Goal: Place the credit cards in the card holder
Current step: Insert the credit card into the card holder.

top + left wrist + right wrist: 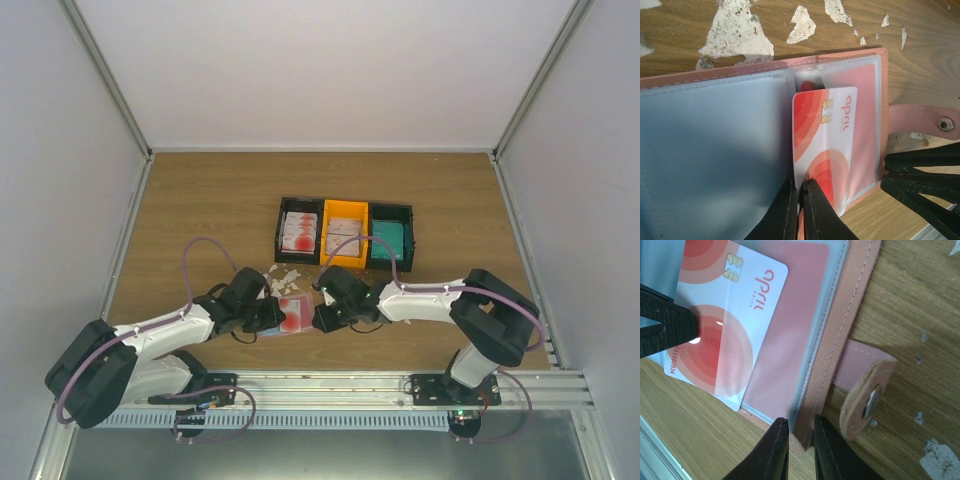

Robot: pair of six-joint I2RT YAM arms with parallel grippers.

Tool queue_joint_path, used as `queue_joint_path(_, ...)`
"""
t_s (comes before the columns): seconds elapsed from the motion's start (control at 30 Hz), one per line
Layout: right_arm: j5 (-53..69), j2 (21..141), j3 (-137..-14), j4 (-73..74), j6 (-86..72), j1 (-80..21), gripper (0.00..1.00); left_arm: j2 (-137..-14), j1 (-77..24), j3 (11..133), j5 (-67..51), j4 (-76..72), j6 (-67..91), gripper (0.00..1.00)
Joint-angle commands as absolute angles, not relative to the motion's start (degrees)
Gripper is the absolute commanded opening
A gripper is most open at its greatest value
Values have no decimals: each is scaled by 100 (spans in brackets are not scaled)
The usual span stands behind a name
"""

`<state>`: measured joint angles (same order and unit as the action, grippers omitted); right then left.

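Left wrist: left tool [799,184] pinches credit card [825,145] partly inside card holder [883,100]; right tool [800,424] closing around its edge.

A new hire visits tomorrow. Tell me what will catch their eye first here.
Centre stage is the open pink card holder near the table's front: the left gripper pinches a red-and-white credit card partly inside a clear sleeve, the right gripper is closing around the holder's edge beside its snap strap. Behind sits a black-and-orange tray of cards.
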<state>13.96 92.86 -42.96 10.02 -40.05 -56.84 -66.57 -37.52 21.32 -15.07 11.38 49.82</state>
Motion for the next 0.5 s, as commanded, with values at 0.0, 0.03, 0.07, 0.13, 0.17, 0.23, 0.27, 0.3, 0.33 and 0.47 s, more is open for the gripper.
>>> queue_joint_path(0.0,1333,9590,-4336,1022,-3928,-5695,16,-6589,-3771,1892,-1110,1358,5168,0)
queue_joint_path(0.03,1317,9615,-4339,1040,-3925,-5695,16,-6558,-3771,1883,-1064,1386,5189,0)
queue_joint_path(0.07,1305,9641,-4340,1069,-3937,-5698,16,-6524,-3771,1870,-1021,1411,5227,0)
queue_joint_path(0.13,1250,9673,-4343,1121,-3946,-5700,16,-6429,-3762,1843,-932,1479,5301,0)
queue_joint_path(0.17,1235,9688,-4350,1140,-3951,-5696,16,-6368,-3762,1811,-875,1521,5352,0)
queue_joint_path(0.23,1209,9723,-4343,1177,-3964,-5695,16,-6219,-3753,1751,-781,1570,5462,0)
queue_joint_path(0.27,1208,9746,-4350,1171,-3965,-5695,16,-6150,-3753,1716,-768,1554,5524,0)
queue_joint_path(0.3,1213,9774,-4346,1176,-3964,-5691,16,-6096,-3749,1680,-769,1541,5581,0)
queue_joint_path(0.33,1218,9800,-4354,1173,-3961,-5695,16,-6061,-3745,1653,-760,1524,5634,0)
queue_joint_path(0.47,1264,9893,-4374,1123,-3950,-5700,15,-6012,-3752,1531,-817,1386,5824,0)
